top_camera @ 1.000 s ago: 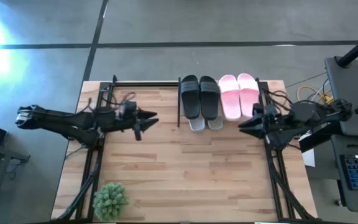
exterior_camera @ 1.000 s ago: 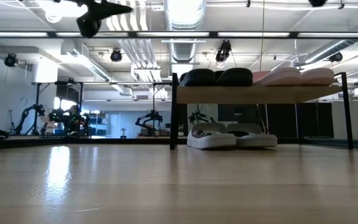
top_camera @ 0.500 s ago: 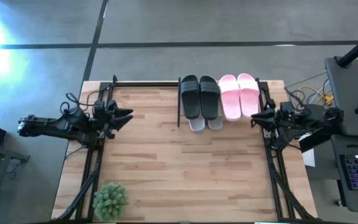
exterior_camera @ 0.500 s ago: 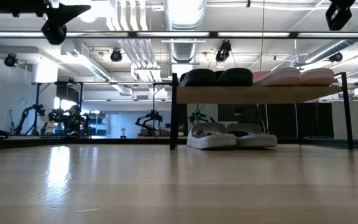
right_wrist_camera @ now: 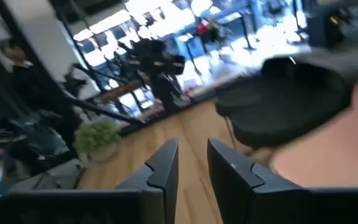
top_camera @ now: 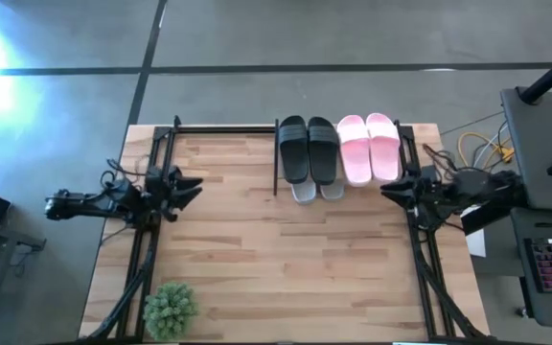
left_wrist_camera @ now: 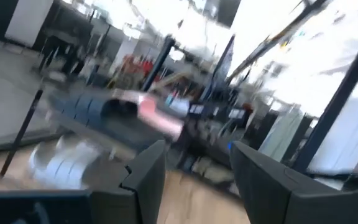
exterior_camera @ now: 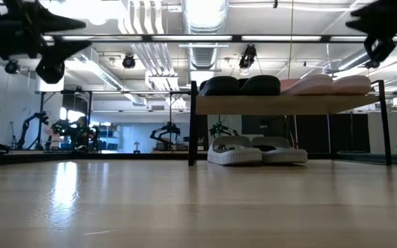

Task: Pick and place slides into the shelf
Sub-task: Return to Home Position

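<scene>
High view: left end effector [top_camera: 192, 184] being found drawn back from its spot farther in over the counter [top_camera: 286, 259] a second ago to the left edge, fingers being held spread, empty. Right end effector [top_camera: 391, 189] being held at the right edge, just beside the shelf [exterior_camera: 288, 105], fingers narrowly parted, empty. Black slides [top_camera: 308, 149] and pink slides [top_camera: 369, 146] being carried side by side on the plank top. Low view: grey slides [exterior_camera: 257, 150] being shown whole beneath the plank, only their ends peeking out from above. Bare boards being left open between the arms; plant [top_camera: 170, 309] at a left corner.
</scene>
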### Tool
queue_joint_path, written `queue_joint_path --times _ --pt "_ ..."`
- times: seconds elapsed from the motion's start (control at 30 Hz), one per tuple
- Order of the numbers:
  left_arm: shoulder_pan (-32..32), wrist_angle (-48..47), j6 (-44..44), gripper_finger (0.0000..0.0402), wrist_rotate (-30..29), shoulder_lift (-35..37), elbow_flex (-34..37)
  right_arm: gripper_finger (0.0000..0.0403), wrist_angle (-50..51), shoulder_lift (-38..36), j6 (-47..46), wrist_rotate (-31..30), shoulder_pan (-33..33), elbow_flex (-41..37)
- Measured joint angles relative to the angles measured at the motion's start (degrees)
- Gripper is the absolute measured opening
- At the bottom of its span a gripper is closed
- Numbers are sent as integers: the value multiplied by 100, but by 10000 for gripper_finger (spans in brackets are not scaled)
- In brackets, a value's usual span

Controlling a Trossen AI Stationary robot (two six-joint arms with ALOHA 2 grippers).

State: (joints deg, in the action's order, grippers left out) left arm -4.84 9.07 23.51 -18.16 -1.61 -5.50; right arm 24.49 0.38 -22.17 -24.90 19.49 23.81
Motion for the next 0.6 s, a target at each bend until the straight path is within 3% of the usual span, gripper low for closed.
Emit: queue_joint_path --times 0.1,0.27,0.6 --pt "-1 13 102 166 -63 -70 156 75 159 -39 -282 -276 0 -181" --pt "2 -302 1015 166 -607 -90 494 70 215 -35 -858 -1083 -4 -399" --pt "2 -463 1359 166 -778 -620 496 81 228 186 -882 -1113 0 -677"
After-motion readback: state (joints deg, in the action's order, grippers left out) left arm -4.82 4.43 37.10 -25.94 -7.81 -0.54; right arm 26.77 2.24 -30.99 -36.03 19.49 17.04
